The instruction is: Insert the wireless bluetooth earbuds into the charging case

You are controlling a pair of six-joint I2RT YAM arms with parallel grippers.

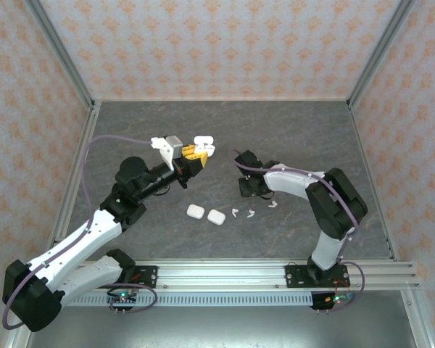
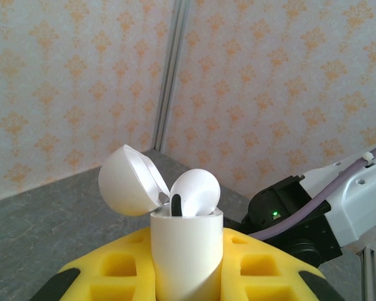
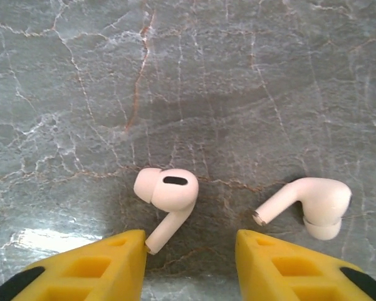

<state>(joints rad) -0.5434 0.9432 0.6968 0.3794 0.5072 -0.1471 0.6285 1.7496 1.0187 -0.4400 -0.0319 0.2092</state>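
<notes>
Picking step. My left gripper (image 2: 188, 283) clamped on open case (image 2: 187, 241); right gripper (image 3: 191, 251) part-open, empty, over earbud (image 3: 166, 188). Next: centre stem, close.

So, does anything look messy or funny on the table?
Yes. Three earbuds lie loose on their sides on the grey table, just ahead of the right hand, outside any case. The left hand holds an open charging case, lid flipped back, with one earbud inside.
</notes>
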